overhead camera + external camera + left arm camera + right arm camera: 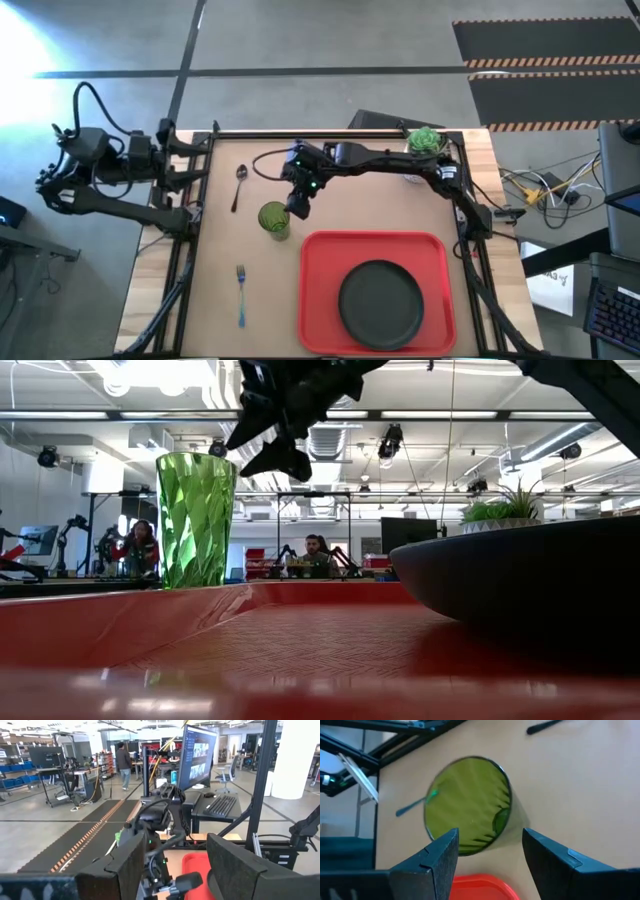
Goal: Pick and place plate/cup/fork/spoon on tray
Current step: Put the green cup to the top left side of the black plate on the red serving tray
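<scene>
The green cup (274, 219) stands upright on the table just left of the red tray (325, 250); it also shows in the low view (195, 520) and the right wrist view (467, 805). My right gripper (298, 205) is open and hangs above and just beside the cup, touching nothing (490, 857) (280, 455). The black plate (381, 301) lies on the tray. The blue-handled fork (241, 295) lies near the table's front left. The dark spoon (238, 186) lies at the far left. My left gripper (172, 870) is open, waiting at the table's left edge (188, 168).
A white pot with a green plant (424, 141) stands at the table's far right, beside the right arm. The table's black frame rails (185, 260) run along its edges. People and workbenches show in the room beyond the table (318, 552).
</scene>
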Action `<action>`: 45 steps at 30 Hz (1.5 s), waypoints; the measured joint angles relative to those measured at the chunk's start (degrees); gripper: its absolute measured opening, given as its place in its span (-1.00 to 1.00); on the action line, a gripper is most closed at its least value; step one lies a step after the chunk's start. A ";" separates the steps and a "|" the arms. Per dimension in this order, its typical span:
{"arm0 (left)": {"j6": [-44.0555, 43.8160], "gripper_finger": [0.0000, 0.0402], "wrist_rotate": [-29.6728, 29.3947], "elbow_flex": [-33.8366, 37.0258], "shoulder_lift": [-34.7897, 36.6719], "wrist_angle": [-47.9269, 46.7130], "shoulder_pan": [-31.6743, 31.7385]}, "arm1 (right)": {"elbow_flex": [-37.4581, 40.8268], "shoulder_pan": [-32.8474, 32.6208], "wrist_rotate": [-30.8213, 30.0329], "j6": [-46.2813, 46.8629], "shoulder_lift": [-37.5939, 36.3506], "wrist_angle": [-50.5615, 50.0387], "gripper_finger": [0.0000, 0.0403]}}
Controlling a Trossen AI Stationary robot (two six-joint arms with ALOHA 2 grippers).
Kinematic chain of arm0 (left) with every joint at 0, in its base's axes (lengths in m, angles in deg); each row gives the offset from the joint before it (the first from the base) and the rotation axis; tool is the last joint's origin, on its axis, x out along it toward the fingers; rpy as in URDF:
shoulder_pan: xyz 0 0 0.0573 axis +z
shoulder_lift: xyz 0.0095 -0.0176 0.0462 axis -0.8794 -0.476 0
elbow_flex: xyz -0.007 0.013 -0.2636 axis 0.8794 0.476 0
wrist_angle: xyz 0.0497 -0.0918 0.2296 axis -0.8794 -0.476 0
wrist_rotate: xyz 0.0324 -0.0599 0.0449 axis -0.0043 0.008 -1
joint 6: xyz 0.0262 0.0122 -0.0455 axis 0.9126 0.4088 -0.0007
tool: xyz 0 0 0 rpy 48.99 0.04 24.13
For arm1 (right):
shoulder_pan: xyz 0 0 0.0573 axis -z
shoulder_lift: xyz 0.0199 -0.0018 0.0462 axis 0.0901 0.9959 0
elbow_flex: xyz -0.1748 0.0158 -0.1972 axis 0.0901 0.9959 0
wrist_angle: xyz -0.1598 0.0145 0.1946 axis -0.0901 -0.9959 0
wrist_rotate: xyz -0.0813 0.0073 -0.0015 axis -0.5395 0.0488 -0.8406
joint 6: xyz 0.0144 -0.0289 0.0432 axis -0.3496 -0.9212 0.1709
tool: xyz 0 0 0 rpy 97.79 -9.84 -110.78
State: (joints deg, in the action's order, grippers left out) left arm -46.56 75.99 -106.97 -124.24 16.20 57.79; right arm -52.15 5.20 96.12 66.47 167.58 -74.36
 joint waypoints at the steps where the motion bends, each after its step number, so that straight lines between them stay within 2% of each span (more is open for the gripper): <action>1: 0.00 -0.03 0.00 0.03 0.31 -0.04 0.01 | -0.14 0.00 0.00 0.01 -0.02 0.23 0.02; 30: 0.04 -0.03 0.04 0.17 1.51 -0.95 -0.01 | -1.14 -0.76 -0.11 -0.70 3.74 1.21 0.02; 45: 0.04 -0.03 0.07 0.20 1.53 -0.91 0.00 | -0.72 -1.27 -0.52 -0.51 4.67 1.40 -0.09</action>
State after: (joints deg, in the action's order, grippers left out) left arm -46.52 76.05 -106.77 -122.71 15.29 57.79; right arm -52.87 3.94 95.59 65.96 172.25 -72.95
